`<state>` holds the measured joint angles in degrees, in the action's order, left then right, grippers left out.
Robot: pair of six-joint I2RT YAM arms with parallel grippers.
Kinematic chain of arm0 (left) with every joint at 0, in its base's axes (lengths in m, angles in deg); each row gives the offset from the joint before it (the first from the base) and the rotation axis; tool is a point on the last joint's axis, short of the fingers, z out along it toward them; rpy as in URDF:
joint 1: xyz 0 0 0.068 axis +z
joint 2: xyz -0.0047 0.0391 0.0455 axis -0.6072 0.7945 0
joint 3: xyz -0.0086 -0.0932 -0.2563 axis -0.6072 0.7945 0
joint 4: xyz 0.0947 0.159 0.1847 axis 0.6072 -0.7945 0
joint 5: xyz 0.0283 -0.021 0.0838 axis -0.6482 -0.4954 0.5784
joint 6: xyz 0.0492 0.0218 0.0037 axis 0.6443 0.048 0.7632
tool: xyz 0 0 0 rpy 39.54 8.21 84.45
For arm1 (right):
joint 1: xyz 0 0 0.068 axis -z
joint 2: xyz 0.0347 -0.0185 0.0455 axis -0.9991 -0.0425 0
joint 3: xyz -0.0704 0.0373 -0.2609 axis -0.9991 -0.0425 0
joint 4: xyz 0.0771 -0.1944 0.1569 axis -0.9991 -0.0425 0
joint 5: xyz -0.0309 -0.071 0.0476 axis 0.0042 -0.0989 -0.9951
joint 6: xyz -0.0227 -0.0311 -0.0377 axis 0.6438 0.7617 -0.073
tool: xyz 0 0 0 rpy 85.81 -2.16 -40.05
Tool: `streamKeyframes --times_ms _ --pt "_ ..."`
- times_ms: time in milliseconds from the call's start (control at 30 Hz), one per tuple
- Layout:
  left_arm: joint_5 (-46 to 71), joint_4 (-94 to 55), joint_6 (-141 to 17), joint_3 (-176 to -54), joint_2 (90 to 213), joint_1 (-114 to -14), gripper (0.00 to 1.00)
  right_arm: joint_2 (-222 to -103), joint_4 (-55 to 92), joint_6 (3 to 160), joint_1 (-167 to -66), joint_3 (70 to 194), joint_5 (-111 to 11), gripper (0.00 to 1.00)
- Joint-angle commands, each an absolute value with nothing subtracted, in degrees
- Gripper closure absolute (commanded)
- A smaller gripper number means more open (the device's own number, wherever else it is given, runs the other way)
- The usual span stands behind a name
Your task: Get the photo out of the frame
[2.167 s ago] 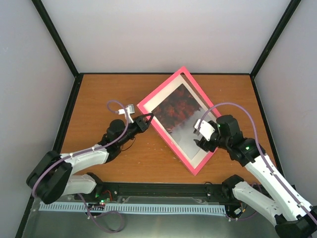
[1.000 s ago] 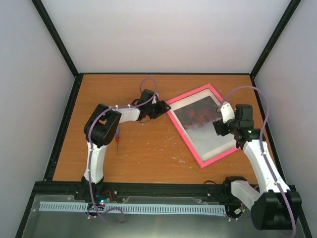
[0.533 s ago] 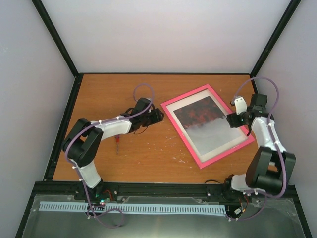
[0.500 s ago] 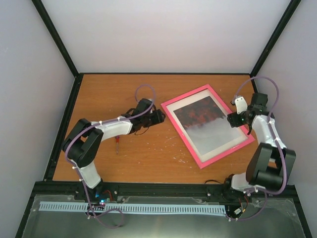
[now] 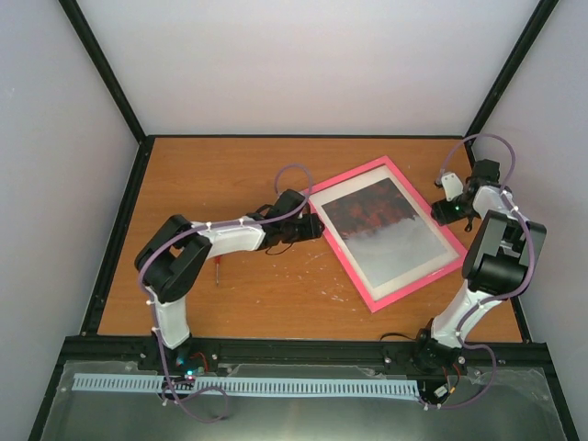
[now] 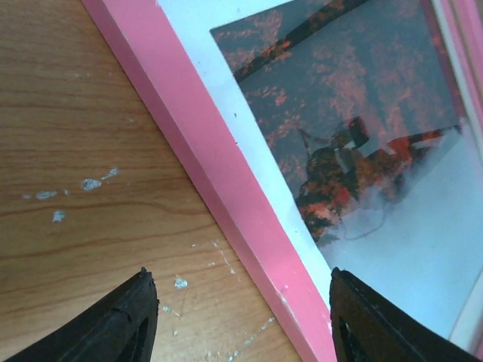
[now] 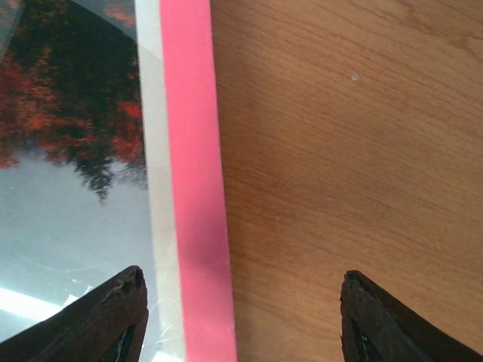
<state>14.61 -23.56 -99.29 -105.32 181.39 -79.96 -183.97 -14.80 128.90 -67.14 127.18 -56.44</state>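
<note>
The frame (image 5: 341, 253), with its bright pink border, lies flat and face up on the right half of the table. The photo (image 5: 372, 209) sits inside it under glass, dark red-and-black at the far end and pale grey at the near end. My left gripper (image 5: 316, 226) is open and empty at the frame's left edge. In the left wrist view the gripper (image 6: 240, 285) straddles the pink border (image 6: 226, 188), with the photo (image 6: 339, 113) beyond. My right gripper (image 5: 449, 210) is open and empty over the frame's right edge. In the right wrist view it (image 7: 241, 275) spans the border (image 7: 192, 188) beside the photo (image 7: 68, 113).
A small red-handled screwdriver (image 5: 218, 264) lies on the table left of centre, beside the left arm. Black rails and white walls enclose the wooden table (image 5: 211, 175). White specks mark the wood near the frame's near-left edge.
My left gripper has moved right, up to the frame's left edge. My right gripper has shifted farther back along the frame's right edge. The frame has stayed put.
</note>
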Motion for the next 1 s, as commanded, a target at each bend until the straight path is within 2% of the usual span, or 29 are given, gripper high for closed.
streamKeyframes --times_ms 0,167,400,533,767,967 --pt "13.41 -24.78 -99.51 -109.02 184.92 -80.60 0.38 -187.83 -16.15 130.95 -66.09 130.43 -56.30 0.32" --pt "12.52 -25.12 -99.55 -111.24 187.72 -80.72 0.38 -191.64 -19.83 133.01 -64.65 131.84 -60.68 0.34" --pt "14.48 -27.73 -99.63 -115.01 191.58 -80.72 0.37 -192.03 -21.77 135.64 -63.25 126.78 -61.08 0.49" --pt "16.25 -33.08 -96.54 -121.79 196.51 -80.72 0.38 -188.68 -20.70 136.68 -62.72 120.03 -60.44 0.57" --pt "16.60 -35.32 -94.16 -130.38 203.13 -80.72 0.41 -181.01 -18.55 138.03 -61.18 108.89 -59.03 0.58" --pt "17.48 -37.93 -90.96 -139.78 208.52 -80.63 0.44 -177.83 -19.34 138.60 -59.29 104.49 -59.88 0.56"
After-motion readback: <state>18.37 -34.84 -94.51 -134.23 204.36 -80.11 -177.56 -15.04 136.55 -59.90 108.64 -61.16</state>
